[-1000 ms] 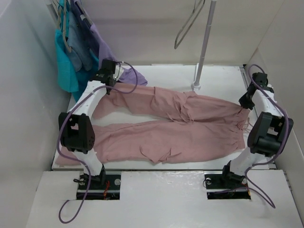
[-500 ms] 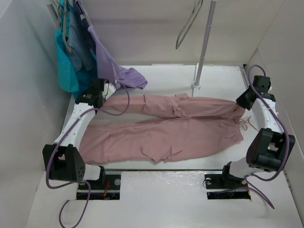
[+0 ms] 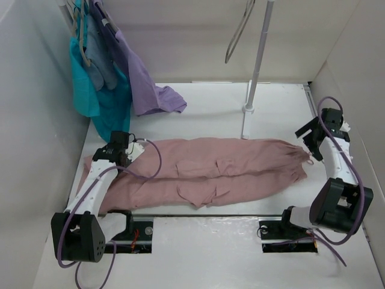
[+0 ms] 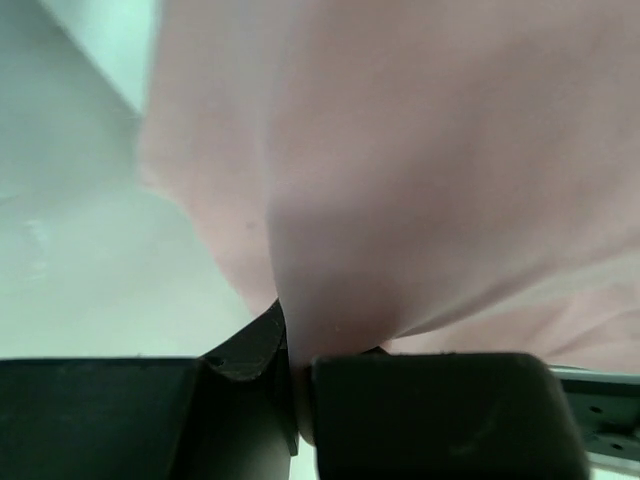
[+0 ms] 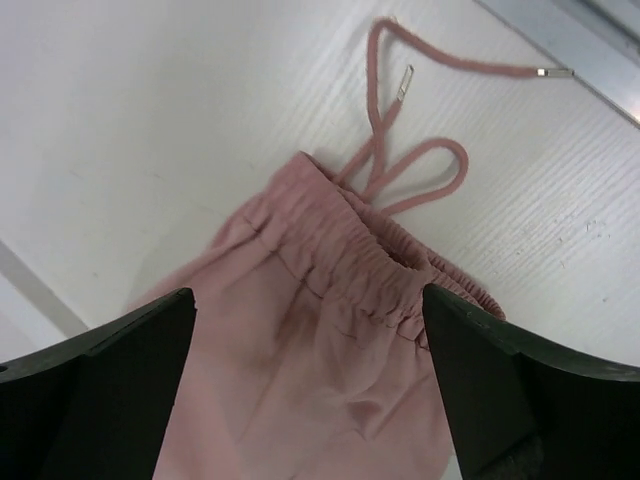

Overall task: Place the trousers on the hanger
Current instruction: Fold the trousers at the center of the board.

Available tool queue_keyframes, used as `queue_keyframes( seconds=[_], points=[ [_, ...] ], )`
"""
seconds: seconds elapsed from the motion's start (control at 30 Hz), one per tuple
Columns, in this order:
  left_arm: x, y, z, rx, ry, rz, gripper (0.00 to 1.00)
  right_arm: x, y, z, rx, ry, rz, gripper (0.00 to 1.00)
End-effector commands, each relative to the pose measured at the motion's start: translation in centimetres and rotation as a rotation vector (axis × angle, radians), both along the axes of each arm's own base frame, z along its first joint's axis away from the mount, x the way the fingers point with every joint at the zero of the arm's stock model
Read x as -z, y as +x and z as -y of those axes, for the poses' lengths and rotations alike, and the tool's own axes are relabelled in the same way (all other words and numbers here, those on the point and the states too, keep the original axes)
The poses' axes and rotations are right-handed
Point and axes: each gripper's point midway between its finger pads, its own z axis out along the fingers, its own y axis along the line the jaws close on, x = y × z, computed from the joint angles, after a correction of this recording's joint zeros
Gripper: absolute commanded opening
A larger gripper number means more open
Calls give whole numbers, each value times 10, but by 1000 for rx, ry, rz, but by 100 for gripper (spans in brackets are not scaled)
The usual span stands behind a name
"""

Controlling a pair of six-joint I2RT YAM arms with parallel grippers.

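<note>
While the left gripper [image 4: 296, 378] pinches a fold of the trousers [image 3: 222, 171] at lower left of the top view, the right gripper [image 5: 308, 330] hangs spread above their drawstring waistband at right; the hanger [image 3: 238, 33] hangs at upper centre, well apart from them.

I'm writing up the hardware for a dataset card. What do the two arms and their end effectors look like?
The left arm and right arm share one build: white link segments joined by bulky black joint housings, with a purple cable looping loosely along each. The left end effector and right end effector have broad, flat matte-black fingers. No markings are legible.
</note>
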Motion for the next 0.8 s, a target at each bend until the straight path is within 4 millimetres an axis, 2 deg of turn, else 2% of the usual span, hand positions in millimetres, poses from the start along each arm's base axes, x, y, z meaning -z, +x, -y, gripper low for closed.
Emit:
queue_keyframes(
  seconds=[0.0, 0.03, 0.2, 0.33, 0.4, 0.47, 0.5, 0.53, 0.6, 0.67, 0.7, 0.73, 0.77],
  points=[
    [9, -12, 6, -9, -48, -14, 0, -53, 25, 16, 48, -66, 153, 100],
    [13, -16, 6, -9, -47, -27, 0, -47, 20, 15, 48, -51, 107, 100],
    [19, -17, 6, -25, -54, -21, 0, 1, 20, 5, 45, 44, -12, 100],
    [20, -15, 6, -25, -54, -21, 0, 25, 15, 3, 55, 76, -93, 100],
    [20, -15, 6, -25, -54, -21, 2, 34, 6, 0, 56, 90, -139, 98],
    [16, -11, 5, -28, -47, -2, 2, 33, -1, -4, 74, 99, -135, 94],
    [16, -11, 5, -28, -47, -2, 2, 33, -4, -5, 74, 99, -134, 90],
    [15, -9, 4, -32, -38, 8, 2, 32, -6, -7, 82, 109, -117, 82],
    [14, -7, 2, -36, -30, 18, 2, 36, -8, -9, 93, 117, -123, 77],
    [11, -5, 1, -40, -20, 19, 2, 38, -17, -13, 82, 133, -160, 80],
    [10, -5, -1, -35, -7, 16, 2, 39, -20, -12, 87, 127, -173, 85],
    [7, -2, -1, -35, -8, 28, 2, 38, -25, -7, 95, 97, -197, 95],
    [7, -2, -1, -35, -8, 28, 2, 32, -26, -3, 105, 71, -185, 98]
  ],
)
